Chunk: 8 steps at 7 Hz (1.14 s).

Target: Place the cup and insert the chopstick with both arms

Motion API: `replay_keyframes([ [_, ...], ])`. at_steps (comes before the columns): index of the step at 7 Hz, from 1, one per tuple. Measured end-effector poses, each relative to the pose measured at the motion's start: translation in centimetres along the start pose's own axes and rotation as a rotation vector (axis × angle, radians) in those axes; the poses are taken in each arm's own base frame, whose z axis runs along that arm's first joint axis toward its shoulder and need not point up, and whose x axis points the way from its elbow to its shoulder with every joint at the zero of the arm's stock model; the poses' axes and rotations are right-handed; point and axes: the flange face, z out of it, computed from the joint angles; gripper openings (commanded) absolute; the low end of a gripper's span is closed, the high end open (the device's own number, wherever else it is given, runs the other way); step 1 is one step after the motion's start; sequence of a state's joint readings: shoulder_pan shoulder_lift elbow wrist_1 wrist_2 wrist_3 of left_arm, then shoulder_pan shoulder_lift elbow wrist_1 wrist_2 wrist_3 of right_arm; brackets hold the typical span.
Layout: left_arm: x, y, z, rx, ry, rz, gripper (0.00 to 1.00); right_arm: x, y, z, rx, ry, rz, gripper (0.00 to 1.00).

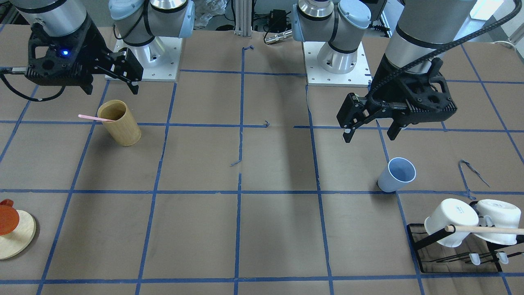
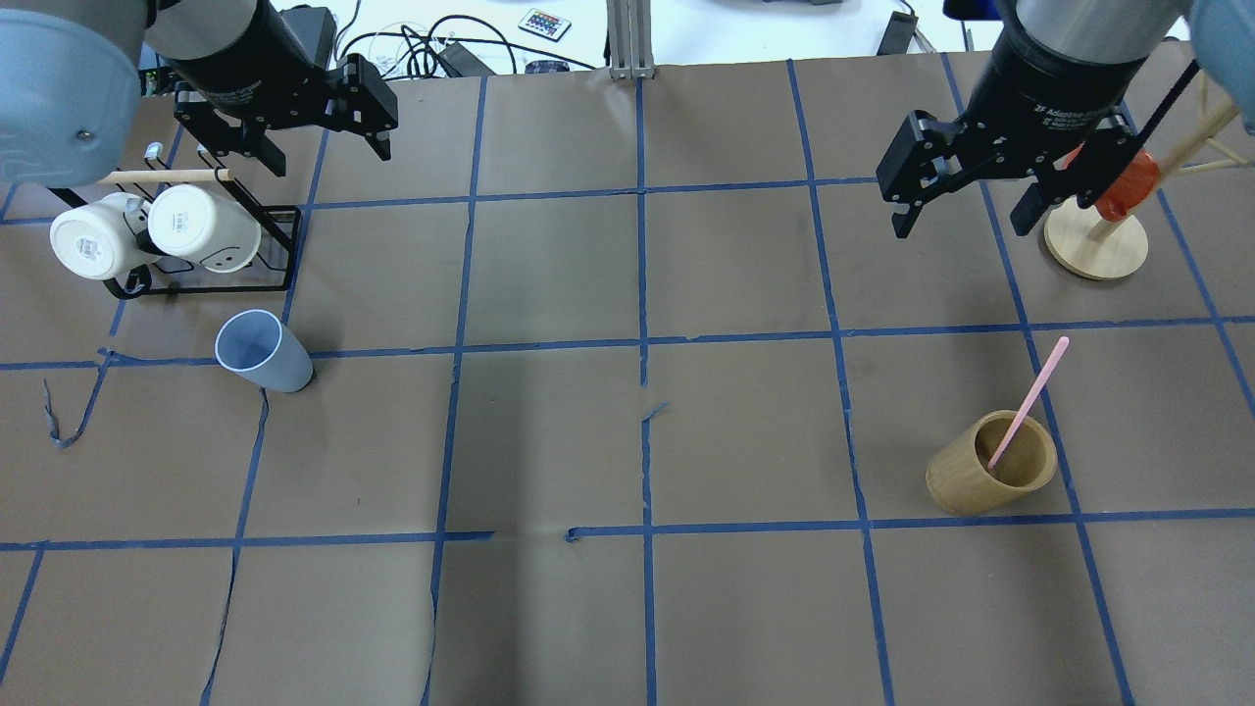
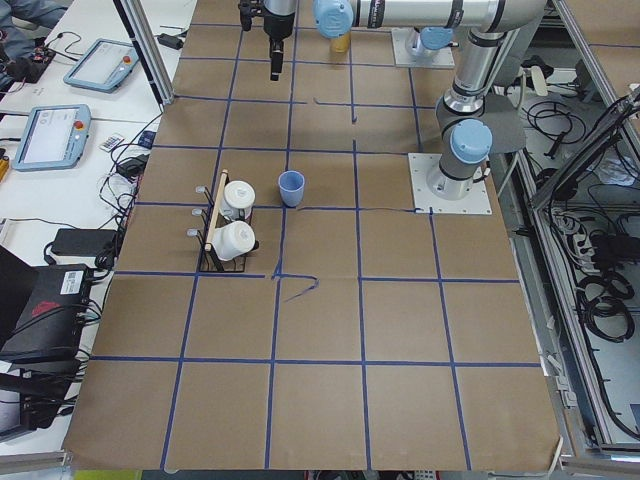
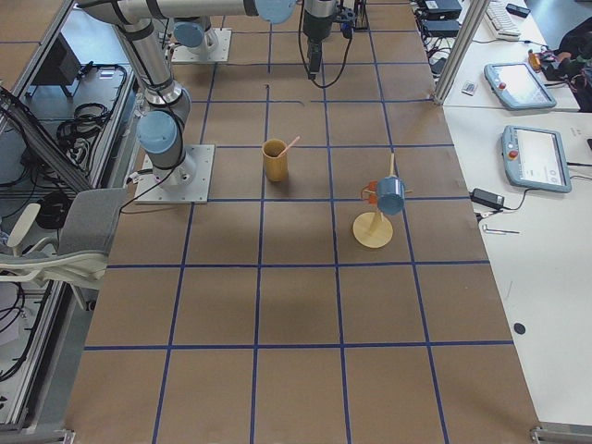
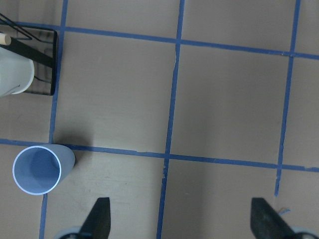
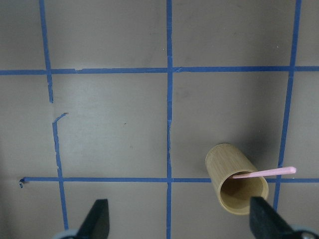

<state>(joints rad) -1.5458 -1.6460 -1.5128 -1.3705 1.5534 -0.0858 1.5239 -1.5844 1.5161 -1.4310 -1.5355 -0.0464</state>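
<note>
The left fingers hung high over the worktop, near the rack. They were spread wide apart and held nothing. The right fingers hung high too, well away from the rack, over the other end of the worktop. They were also spread wide and held nothing.

The blue cup stood on the worktop just beside the rack, on the side nearer the robot. It stood upright with its open mouth up, and nothing was inside it. It did not touch the rack.

The rack was black wire with a wooden bar on top. Two white mugs hung on it side by side.

The pot stood far from the rack, at the other end of the worktop. It was brown like bamboo and stood upright. The pink chopstick was in the pot. It leaned on the rim, and its top end stuck out past it.

A round wooden stand stood far from the rack too, with an orange mug on it.
</note>
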Motion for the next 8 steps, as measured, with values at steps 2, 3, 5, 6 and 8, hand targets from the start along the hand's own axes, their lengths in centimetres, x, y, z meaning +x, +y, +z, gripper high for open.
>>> replay_keyframes([
  [2,0.0,0.5,-0.1,-0.003,-0.002,0.004,1.0,0.0,-0.1,0.0,0.0,-0.001,0.001,1.0],
  [3,-0.1,0.9,-0.1,-0.03,-0.004,0.005,1.0,0.0,-0.1,0.1,-0.001,-0.001,0.0,1.0],
  [5,-0.3,1.5,-0.1,-0.092,-0.009,0.001,1.0,0.3,-0.1,0.3,-0.011,0.001,0.005,1.0],
  [6,-0.3,1.6,-0.1,-0.101,-0.016,0.002,1.0,0.4,-0.1,0.3,-0.015,0.001,0.007,1.0],
  [8,-3.2,1.1,1.6,-0.136,-0.118,0.049,1.0,0.5,-0.1,0.4,-0.021,0.008,0.007,1.0],
])
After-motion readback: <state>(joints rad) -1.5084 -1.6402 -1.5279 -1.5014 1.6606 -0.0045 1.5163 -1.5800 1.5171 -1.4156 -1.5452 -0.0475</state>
